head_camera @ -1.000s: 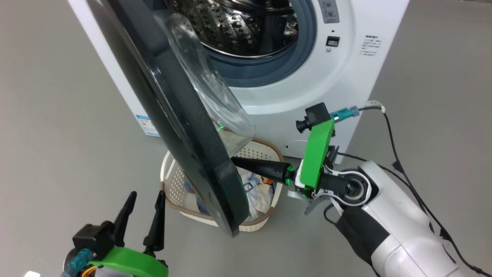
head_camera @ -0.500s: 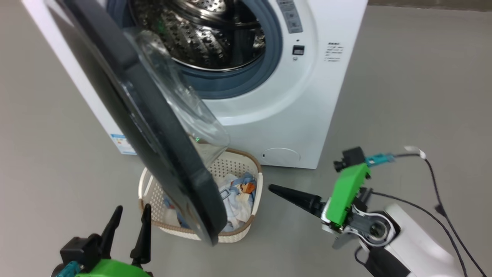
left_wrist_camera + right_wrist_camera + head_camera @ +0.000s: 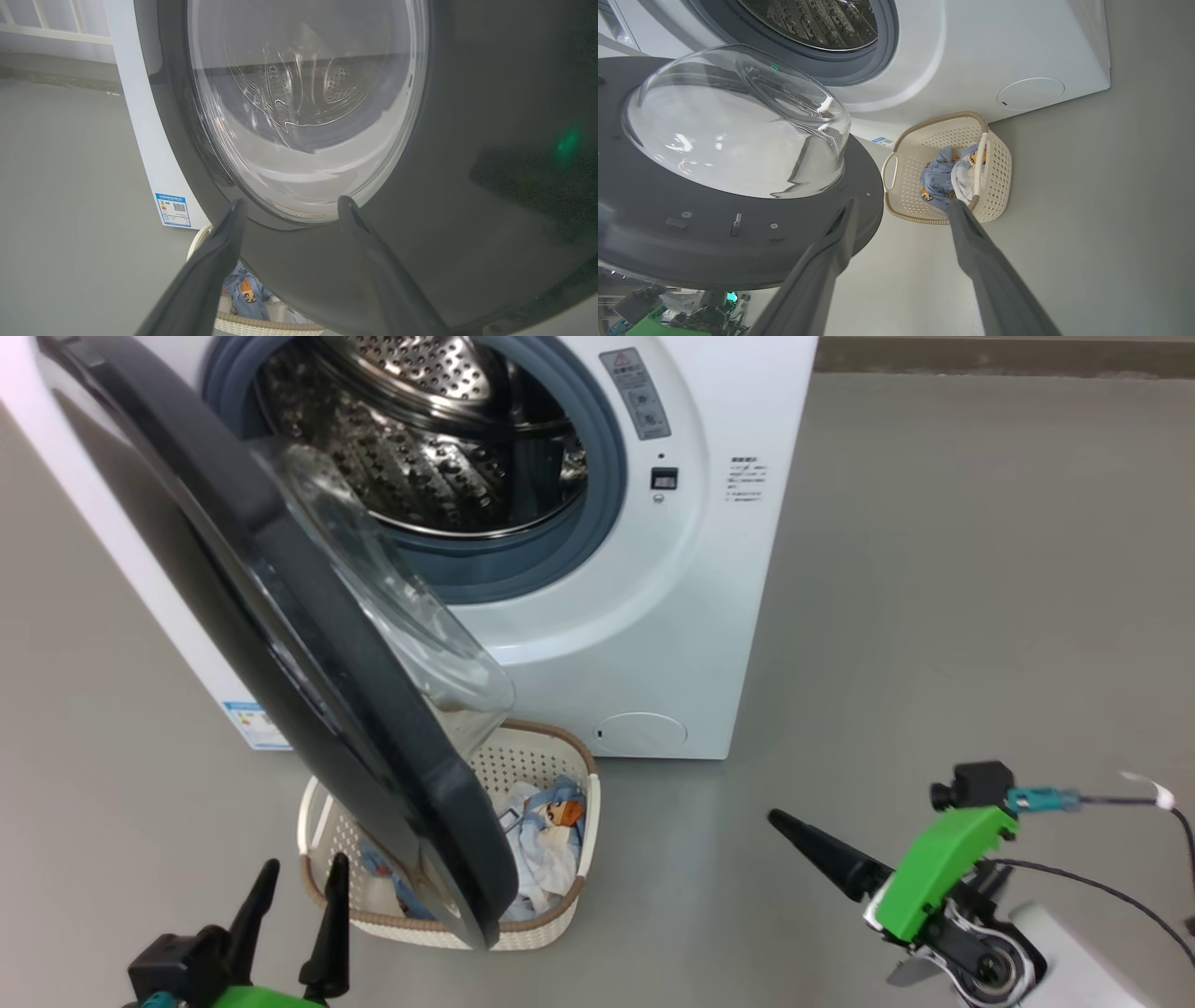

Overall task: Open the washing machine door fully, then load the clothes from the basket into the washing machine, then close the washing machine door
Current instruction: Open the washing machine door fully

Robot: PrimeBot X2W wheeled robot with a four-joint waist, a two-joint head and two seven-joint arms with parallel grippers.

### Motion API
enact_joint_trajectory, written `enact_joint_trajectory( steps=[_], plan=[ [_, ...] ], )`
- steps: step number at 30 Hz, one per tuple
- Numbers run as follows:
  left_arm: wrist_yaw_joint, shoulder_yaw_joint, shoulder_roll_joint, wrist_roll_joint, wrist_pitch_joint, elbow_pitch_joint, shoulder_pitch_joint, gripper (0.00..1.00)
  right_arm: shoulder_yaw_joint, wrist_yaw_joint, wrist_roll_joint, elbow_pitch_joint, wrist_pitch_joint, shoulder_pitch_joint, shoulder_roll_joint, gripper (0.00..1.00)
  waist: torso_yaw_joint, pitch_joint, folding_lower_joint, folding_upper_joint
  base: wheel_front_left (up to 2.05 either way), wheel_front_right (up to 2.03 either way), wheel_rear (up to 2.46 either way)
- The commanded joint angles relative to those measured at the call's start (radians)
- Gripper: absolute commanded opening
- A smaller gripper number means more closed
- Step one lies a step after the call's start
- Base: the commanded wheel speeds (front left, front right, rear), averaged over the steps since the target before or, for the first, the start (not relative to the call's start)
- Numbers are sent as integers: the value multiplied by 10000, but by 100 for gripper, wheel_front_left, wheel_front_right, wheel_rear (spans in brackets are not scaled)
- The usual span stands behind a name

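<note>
The washer (image 3: 747, 579) stands on a grey floor (image 3: 934, 569) with its door (image 3: 308, 653) swung part-way out from hinges on the head view's left. The black ring and its clear glass bowl (image 3: 401, 616) slant across the machine's front. Behind them the steel drum (image 3: 420, 439) and grey gasket (image 3: 602, 485) lie exposed. A blue label (image 3: 247, 723) marks the washer's lower left corner.

The basket (image 3: 551, 933) sits on the floor just in front of the washer, partly under the door's lower edge. The clothes (image 3: 546, 821) are heaped inside it: light blue cloth with an orange patch, and a white piece beside it.

The left jaws stand released at the lower left of the head view, their two dark fingers (image 3: 329, 933) spread and pointing up beside the basket's left rim. In the left wrist view the tips lie against the bottom of the door's outer ring, though whether they touch it cannot be told.

The right jaws are also released. In the right wrist view their fingers (image 3: 971, 242) are splayed wide with nothing between them, one tip lined up with the door's edge and the other with the basket. In the head view this arm hangs low at the right over bare floor, well apart from basket and door, one finger aimed left towards them.
</note>
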Motion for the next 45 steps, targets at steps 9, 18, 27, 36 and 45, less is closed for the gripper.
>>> enact_joint_trajectory(
  steps=[9,18,27,36,45],
  plan=[
    [-16,486,194,-21,-65,-208,-4,100,825,19,-1304,-233,-2258,581,-819,100,-270,-149,0,-1,0,0,0],
    [-16,508,114,-1,-65,-201,52,100,1883,19,-2504,811,-4456,612,-1173,100,-296,-234,0,-1,0,0,0],
    [-16,601,108,4,-65,-248,41,100,1357,19,-3843,1463,-5200,332,-1121,100,-270,-160,0,-1,0,0,0],
    [-16,708,53,46,-65,-313,49,100,-2034,19,-7411,-159,-5207,1583,-320,100,-241,-172,0,-1,0,0,0],
    [-16,770,49,65,-65,-363,-17,100,-4424,19,-9935,-1716,-5208,2624,662,100,-203,-87,0,-1,0,0,0]
  ],
)
